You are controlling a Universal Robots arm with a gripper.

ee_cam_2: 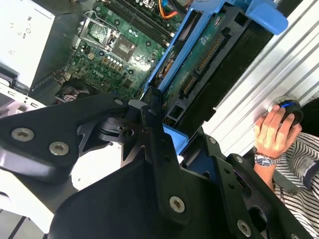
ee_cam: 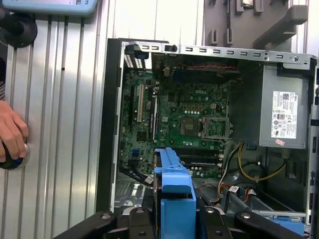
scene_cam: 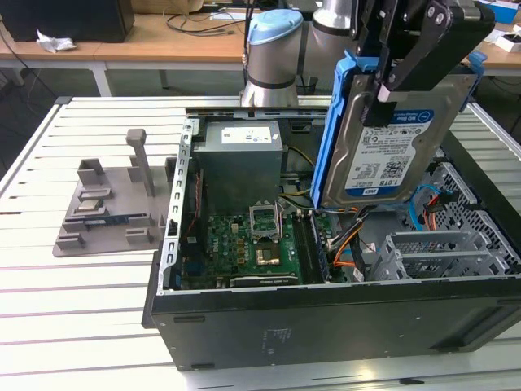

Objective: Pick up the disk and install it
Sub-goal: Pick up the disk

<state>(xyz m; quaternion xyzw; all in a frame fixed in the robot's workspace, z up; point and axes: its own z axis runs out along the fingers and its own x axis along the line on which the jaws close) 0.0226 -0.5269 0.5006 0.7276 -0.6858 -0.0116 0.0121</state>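
Observation:
The disk (scene_cam: 389,142), a silver drive with a white-and-blue label in a blue carrier, hangs tilted on edge in the air. It is above the exterior view's right part of the open computer case (scene_cam: 326,318). My gripper (scene_cam: 380,91) is shut on its upper end from above. In the second wrist view the disk (ee_cam_2: 199,64) shows its green circuit-board underside between my black fingers (ee_cam_2: 152,124). In the first wrist view the carrier's blue edge (ee_cam: 174,194) points down over the motherboard (ee_cam: 184,119).
Inside the case are the grey power supply (scene_cam: 240,155), cables and a metal drive cage (scene_cam: 440,252). A grey fixture (scene_cam: 106,204) stands on the slatted table at the exterior view's left. A person's hand (ee_cam_2: 271,132) rests on a round knob beside the case.

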